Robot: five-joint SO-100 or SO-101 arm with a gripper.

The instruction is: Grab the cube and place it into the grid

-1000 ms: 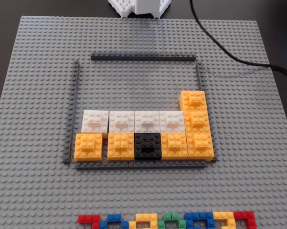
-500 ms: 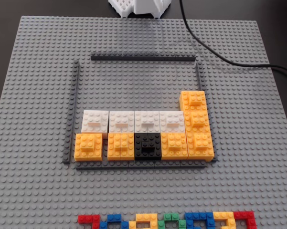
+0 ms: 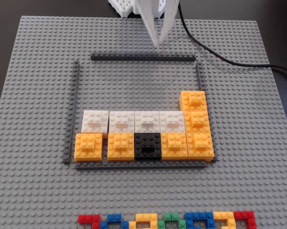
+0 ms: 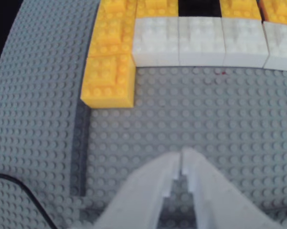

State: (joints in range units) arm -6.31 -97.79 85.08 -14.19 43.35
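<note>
Several orange-yellow cubes sit inside the grid (image 3: 143, 58), a frame of thin dark grey strips. The cube (image 3: 193, 101) at the far end of the right column is nearest my gripper; in the wrist view this cube (image 4: 108, 81) lies ahead and to the left. My white gripper (image 3: 157, 44) hangs over the grid's far strip, shut, with nothing between its fingers. In the wrist view the gripper (image 4: 182, 155) points at bare grey studs inside the frame, and a grid strip (image 4: 80, 143) runs to its left.
A row of white cubes (image 3: 133, 120) and one black cube (image 3: 147, 145) also fill the grid's near part. Multicoloured bricks (image 3: 167, 220) line the front edge of the grey baseplate (image 3: 258, 143). A black cable (image 3: 219, 53) crosses the far right corner.
My gripper has come down from the top edge into the fixed view, over the grid's far strip. The cable has shifted left. The cubes have not moved.
</note>
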